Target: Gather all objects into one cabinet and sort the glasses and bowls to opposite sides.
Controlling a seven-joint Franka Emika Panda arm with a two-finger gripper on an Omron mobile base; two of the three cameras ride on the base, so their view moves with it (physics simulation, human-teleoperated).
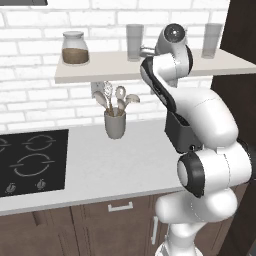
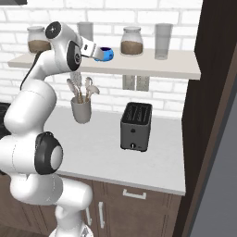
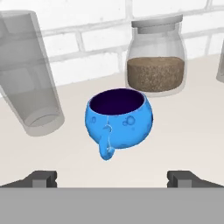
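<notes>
Hidden or cut off, as we find it:
- toaster (image 1: 181, 134): mostly behind the arm in the left base view.
- tumbler (image 3: 28, 74): top clipped by the hand view's edge.
- second tumbler (image 2: 84, 31): partly behind the arm.
- hob (image 1: 31, 162): cut at the left edge.
- utensils in the grey holder (image 1: 115, 124): lower ends hidden inside it.

wall: white brick (image 1: 30, 95) | shelf: pale (image 2: 152, 67) | counter: grey (image 1: 125, 160) | drawers: dark brown wood (image 2: 139, 208)

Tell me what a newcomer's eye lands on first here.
The bright blue cup on the wall shelf, sitting between a clear tumbler and a jar of brown stuff. The open end effector faces it, not touching. Below, a dark toaster stands on the counter.
</notes>
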